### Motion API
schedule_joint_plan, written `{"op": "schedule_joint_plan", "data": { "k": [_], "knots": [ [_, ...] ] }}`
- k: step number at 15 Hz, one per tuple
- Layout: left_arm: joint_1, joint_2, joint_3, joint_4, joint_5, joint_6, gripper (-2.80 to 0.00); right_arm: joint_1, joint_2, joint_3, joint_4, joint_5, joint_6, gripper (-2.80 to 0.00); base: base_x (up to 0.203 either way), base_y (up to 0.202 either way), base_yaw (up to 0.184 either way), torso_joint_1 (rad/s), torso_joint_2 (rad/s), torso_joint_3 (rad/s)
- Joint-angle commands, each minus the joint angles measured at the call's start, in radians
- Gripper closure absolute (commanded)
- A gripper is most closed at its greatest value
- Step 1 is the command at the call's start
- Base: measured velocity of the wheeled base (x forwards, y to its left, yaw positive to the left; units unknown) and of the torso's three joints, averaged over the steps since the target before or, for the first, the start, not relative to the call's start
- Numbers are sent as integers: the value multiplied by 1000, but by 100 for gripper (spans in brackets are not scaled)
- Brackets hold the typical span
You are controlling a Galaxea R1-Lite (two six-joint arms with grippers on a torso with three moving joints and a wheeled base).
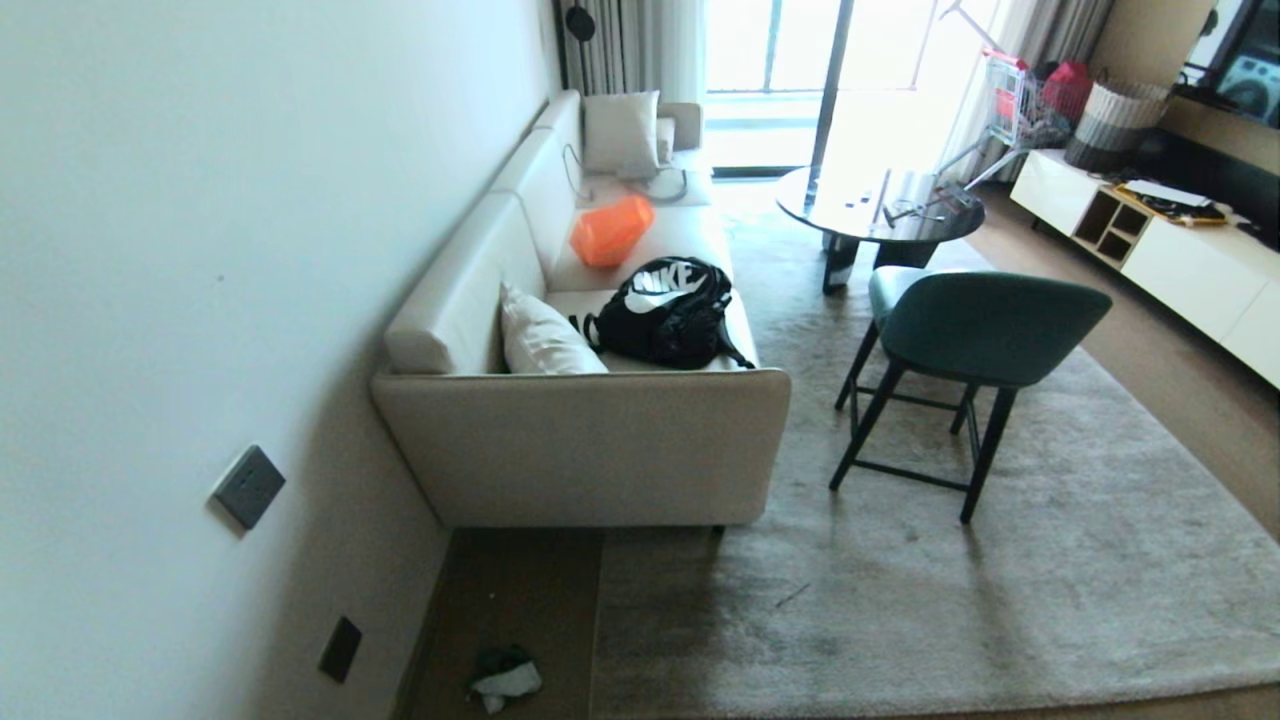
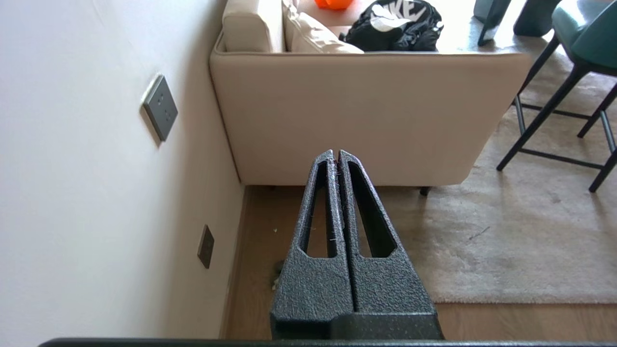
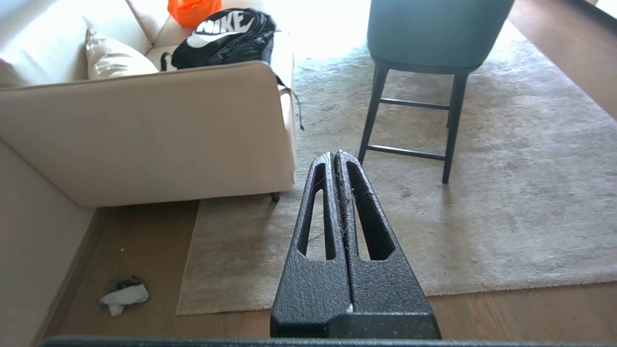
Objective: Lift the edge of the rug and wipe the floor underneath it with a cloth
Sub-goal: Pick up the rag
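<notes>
A home living room, from what I see.
I see a cream sofa (image 1: 600,330) with cushions, a rug (image 1: 950,560), a round glass table (image 1: 880,205) and a TV cabinet (image 1: 1180,260).

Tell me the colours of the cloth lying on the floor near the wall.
The cloth is dark green and white, crumpled on the brown wood floor; the right wrist view shows it best.

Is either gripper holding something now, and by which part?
Nothing is held. The left gripper and right gripper have shut, empty jaws; the cloth lies on the floor.
</notes>
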Motion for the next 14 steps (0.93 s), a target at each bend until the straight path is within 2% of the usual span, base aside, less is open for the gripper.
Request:
{"op": "schedule_joint_plan", "data": {
  "k": [1, 14],
  "knots": [
    [0, 0, 0, 0, 2, -1, 0, 0, 2, 0, -1, 0, 1, 0, 0, 0, 0, -131, 315, 200],
    [0, 0, 0, 0, 0, 0, 0, 0, 2, 0, -1, 0, 1, 0, 0, 0, 0, -140, 362, 222]
  ]
}}
